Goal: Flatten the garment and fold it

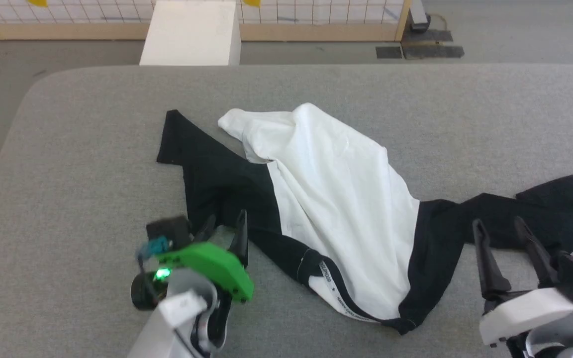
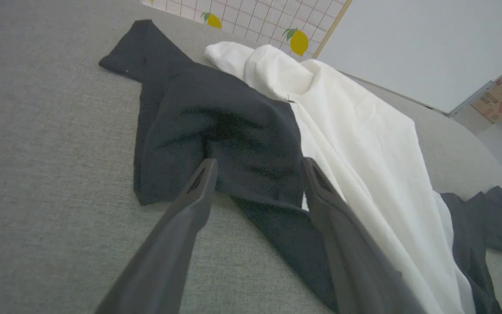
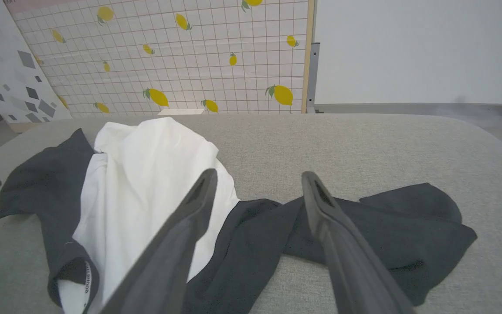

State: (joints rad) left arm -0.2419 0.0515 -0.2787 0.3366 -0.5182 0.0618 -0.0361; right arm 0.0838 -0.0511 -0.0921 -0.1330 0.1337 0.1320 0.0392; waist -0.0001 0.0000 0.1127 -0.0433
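The left gripper point(image 1: 227, 219) hovered at the near left of the grey padded table point(image 1: 67, 149). Its jaws were spread and empty, with the fingertips at the near edge of the garment's left black sleeve point(image 1: 202, 164). The garment point(image 1: 336, 199) lay crumpled mid-table, its white body bunched and slanting from far left to near right, the lettered neckband point(image 1: 336, 296) toward the near edge. Its right sleeve point(image 1: 540, 209) trailed rightward. Just near of that sleeve, the right gripper point(image 1: 498, 223) held its jaws spread, gripping nothing.
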